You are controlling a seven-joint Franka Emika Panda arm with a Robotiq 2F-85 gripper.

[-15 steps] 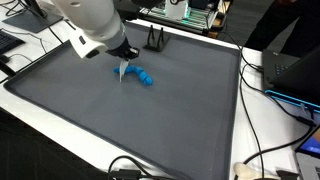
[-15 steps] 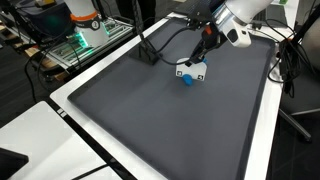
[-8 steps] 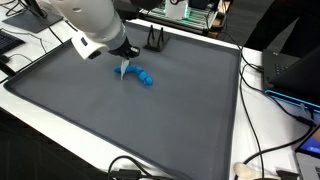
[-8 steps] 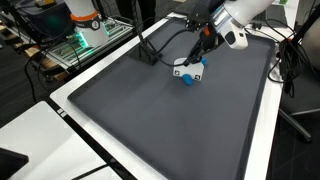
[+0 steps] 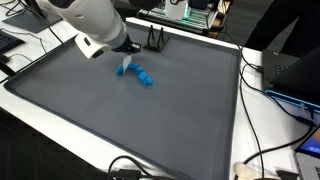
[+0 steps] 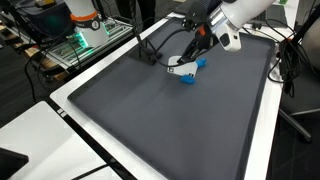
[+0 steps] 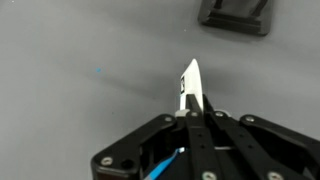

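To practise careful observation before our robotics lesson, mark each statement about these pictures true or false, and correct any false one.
1. The gripper is shut on a thin white piece. True.
2. A blue object lies on the mat close to the gripper. True.
3. The mat is bright red. False: it is dark grey.
4. The black stand sits in the middle of the mat. False: it stands near one edge of the mat, beyond the gripper in the wrist view.
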